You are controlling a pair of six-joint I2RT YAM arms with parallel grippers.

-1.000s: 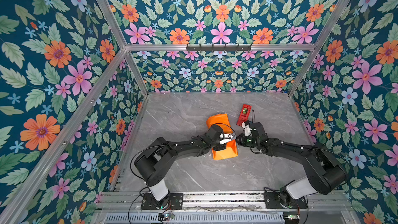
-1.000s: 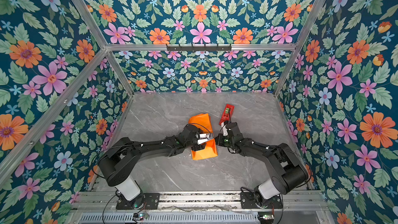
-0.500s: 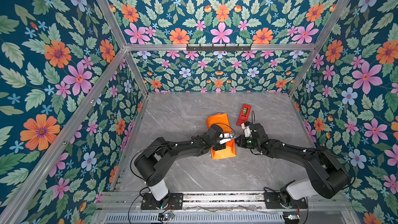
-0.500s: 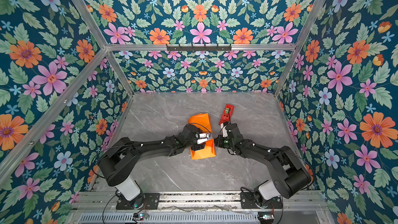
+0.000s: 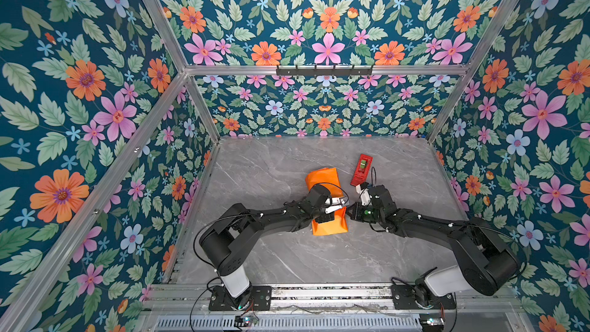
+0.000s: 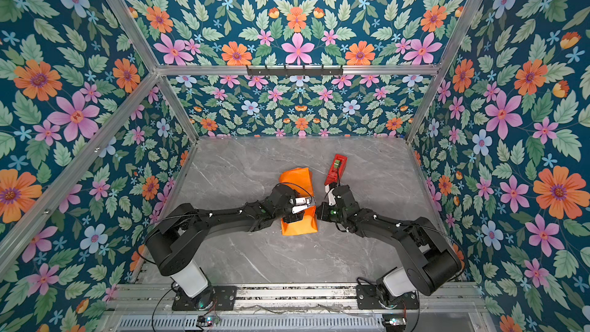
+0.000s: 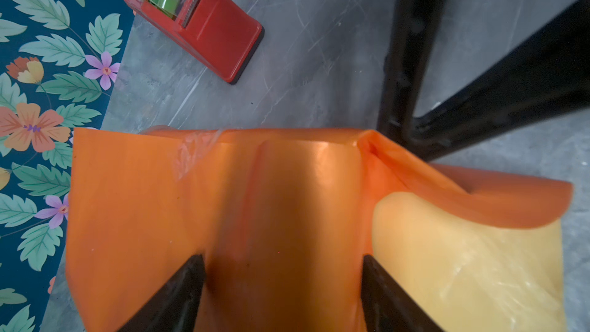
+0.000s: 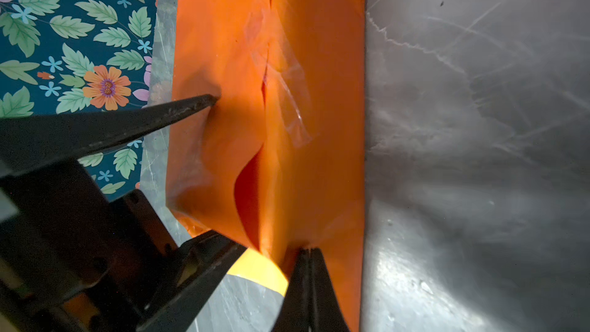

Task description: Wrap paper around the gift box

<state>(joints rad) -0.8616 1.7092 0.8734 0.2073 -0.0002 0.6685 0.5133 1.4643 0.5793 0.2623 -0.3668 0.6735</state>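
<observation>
Left gripper [image 7: 282,258] straddles the paper [image 7: 134,202]; right gripper [image 8: 308,252], fully closed, pinches its end flap. Risk: a hard pull tears the paper or lifts the clear tape [image 8: 287,91].

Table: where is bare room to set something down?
Free: table left of and beyond the paper; also the near strip before it. Crowded: mid-table, where left gripper, right gripper and tape dispenser crowd the paper.

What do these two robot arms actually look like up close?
The left arm and right arm are matte black with rounded joints, white base cylinders and thin black cables. The left end effector and right end effector each have two tapered black fingers; a green light glows by the right wrist.
</observation>
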